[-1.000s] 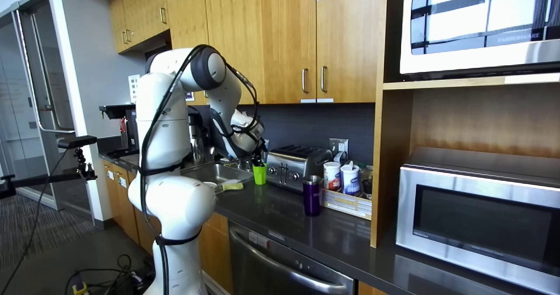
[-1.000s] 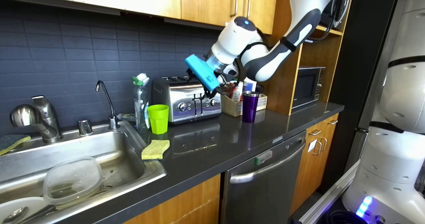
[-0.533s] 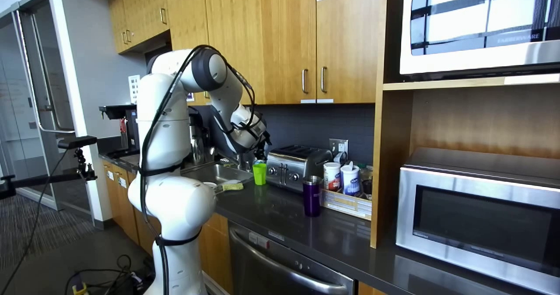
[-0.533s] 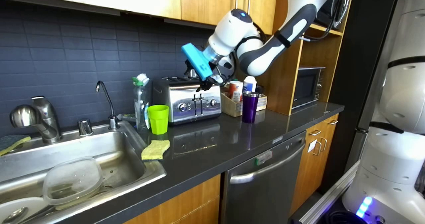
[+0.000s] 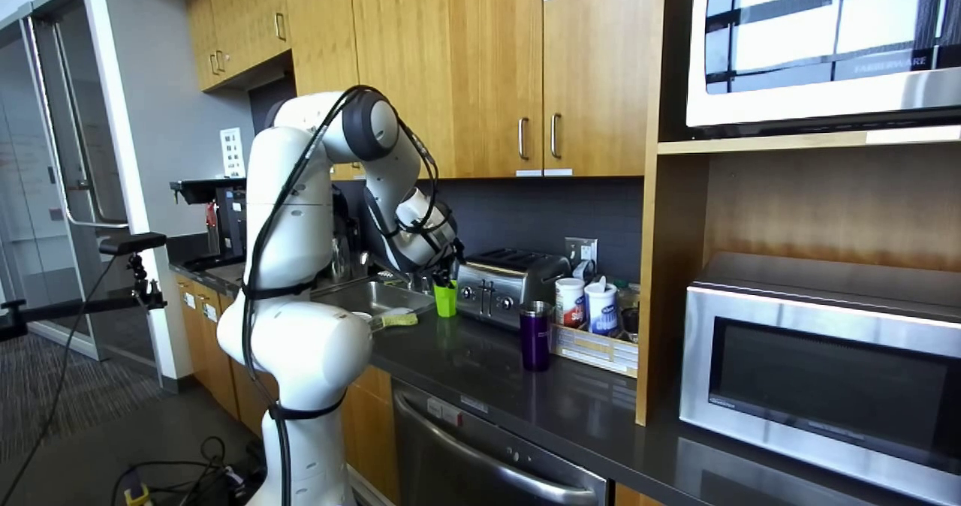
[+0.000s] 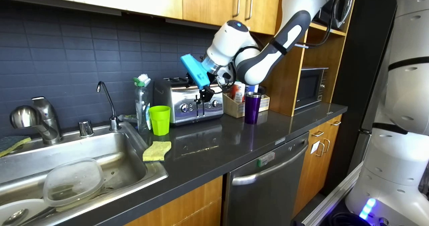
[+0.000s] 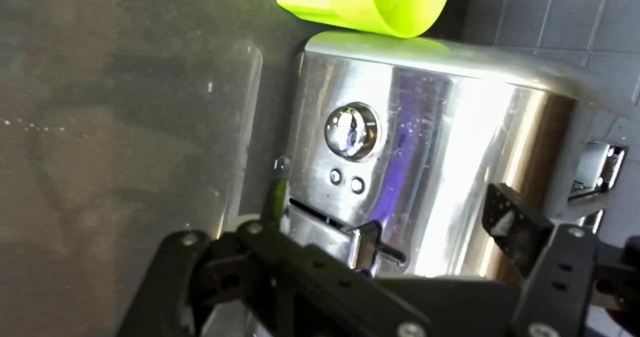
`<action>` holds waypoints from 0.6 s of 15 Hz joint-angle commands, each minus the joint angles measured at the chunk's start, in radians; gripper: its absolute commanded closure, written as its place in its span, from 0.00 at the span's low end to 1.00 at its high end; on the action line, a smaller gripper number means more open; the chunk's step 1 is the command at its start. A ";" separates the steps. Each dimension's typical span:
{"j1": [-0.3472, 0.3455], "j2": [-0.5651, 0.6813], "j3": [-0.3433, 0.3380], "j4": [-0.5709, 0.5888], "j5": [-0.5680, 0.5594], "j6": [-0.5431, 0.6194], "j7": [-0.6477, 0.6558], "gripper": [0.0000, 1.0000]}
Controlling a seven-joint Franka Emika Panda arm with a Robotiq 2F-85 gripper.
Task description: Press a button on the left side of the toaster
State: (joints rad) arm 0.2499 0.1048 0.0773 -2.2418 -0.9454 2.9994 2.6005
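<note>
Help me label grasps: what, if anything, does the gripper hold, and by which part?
Nothing is held; the gripper stands open before the toaster.

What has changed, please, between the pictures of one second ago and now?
The open gripper rose, then came down again; in an exterior view it ended a little further left in the picture, toward the green cup. The upper arm shifted right in an exterior view. Nothing was visibly taken hold of or let go. The toaster, green cup, purple tumbler and yellow sponge stayed in place.
</note>
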 commanded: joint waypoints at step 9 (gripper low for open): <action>0.323 0.080 -0.291 -0.024 0.176 0.042 0.000 0.26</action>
State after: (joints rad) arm 0.4688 0.1692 -0.1150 -2.2554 -0.8186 3.0122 2.6005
